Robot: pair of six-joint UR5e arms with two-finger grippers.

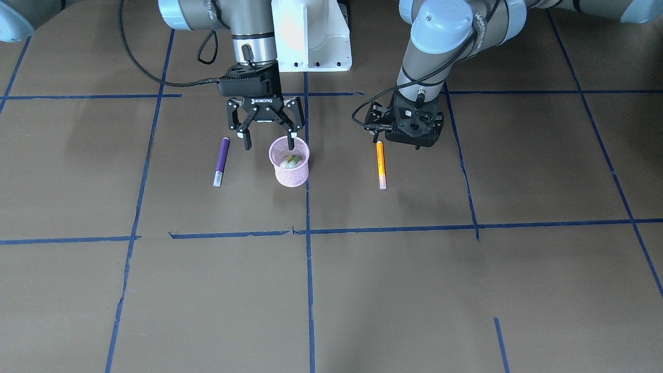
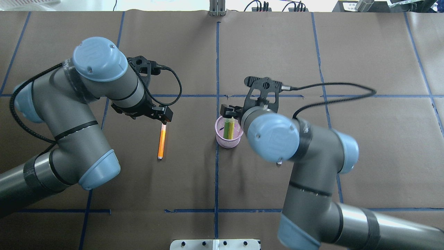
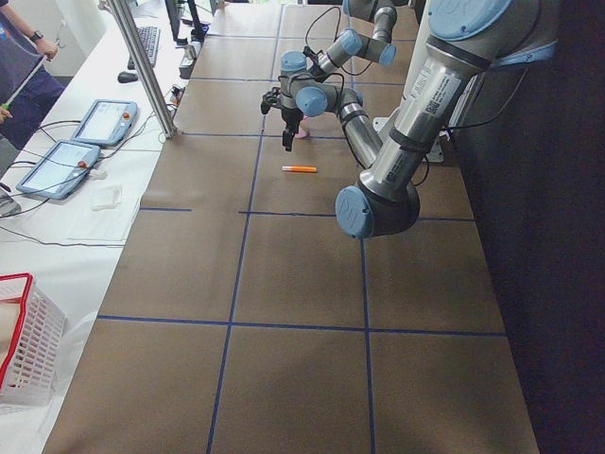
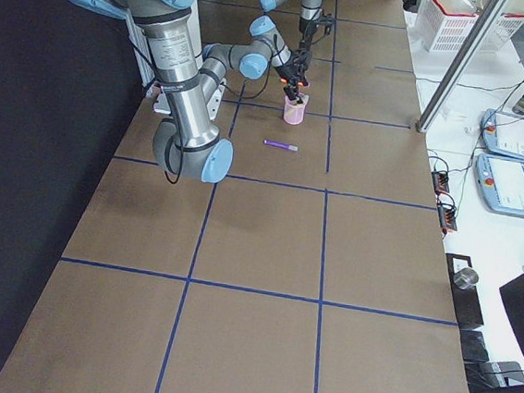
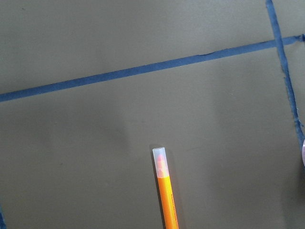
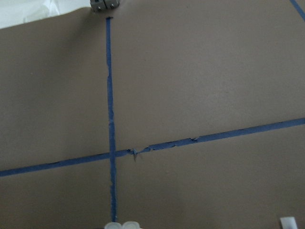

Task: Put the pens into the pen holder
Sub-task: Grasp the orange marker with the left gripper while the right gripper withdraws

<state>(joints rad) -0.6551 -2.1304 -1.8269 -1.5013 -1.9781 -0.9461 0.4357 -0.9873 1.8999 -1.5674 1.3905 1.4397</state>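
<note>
Orange pen (image 1: pixel 381 164) lies flat on the table (image 1: pixel 466 290), well to the robot's left of the cup (image 1: pixel 289 171). Its long axis runs toward and away from the robot, pale cap at the far end. The left claw (image 1: pixel 409 124) hangs over it and is much the nearer; it is spread wide. The right claw (image 1: pixel 269 141) is spread wide and empty above the cup's rim. The purple pen (image 1: pixel 221 161) lies parallel, near the cup's other side. Four pens in all: two greenish pens (image 2: pixel 227 127) standing in the cup, two on the table; one cup.
</note>
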